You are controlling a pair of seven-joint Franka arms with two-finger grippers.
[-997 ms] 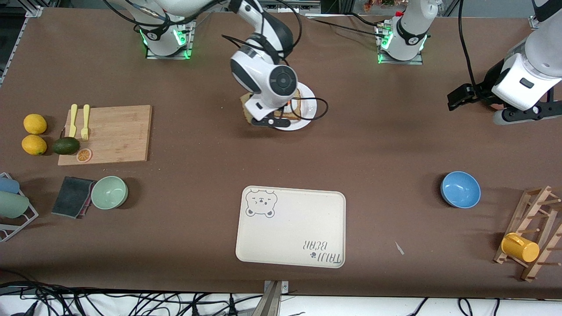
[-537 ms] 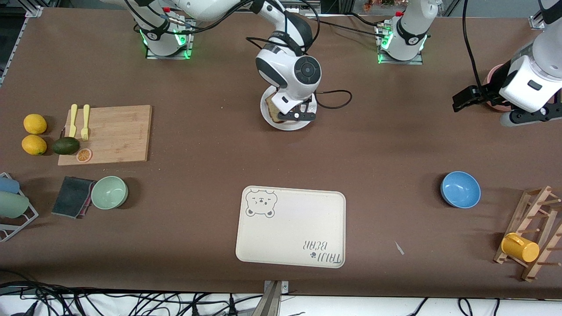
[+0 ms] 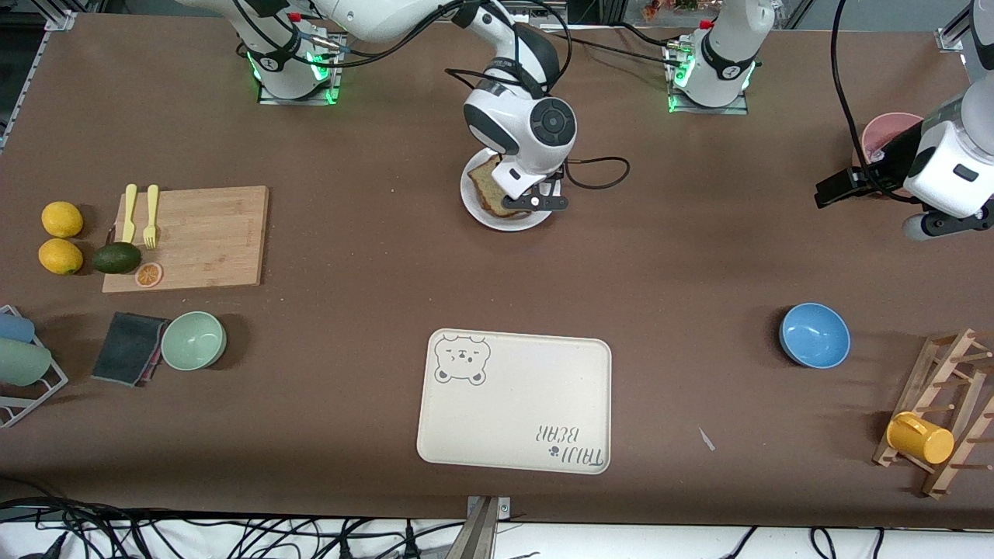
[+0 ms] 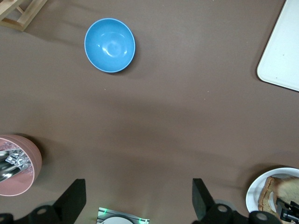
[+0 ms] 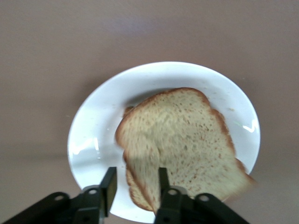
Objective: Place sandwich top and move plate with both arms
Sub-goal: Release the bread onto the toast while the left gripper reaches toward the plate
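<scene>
Since the earlier frame my right gripper has carried the speckled light-brown bread slice over the round white plate, fingers opened and the slice let go; only the two-arm plate move remains, my left gripper waiting spread apart near the pink cup.

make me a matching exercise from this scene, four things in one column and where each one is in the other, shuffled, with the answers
Things:
1. sandwich top
2. yellow mug
3. fork and knife
4. right gripper

Places:
a. on the wooden cutting board
b. over the plate, open above bread
c. on the wooden rack
d. on the white plate, not held

Pairs: 1-d, 2-c, 3-a, 4-b
</scene>
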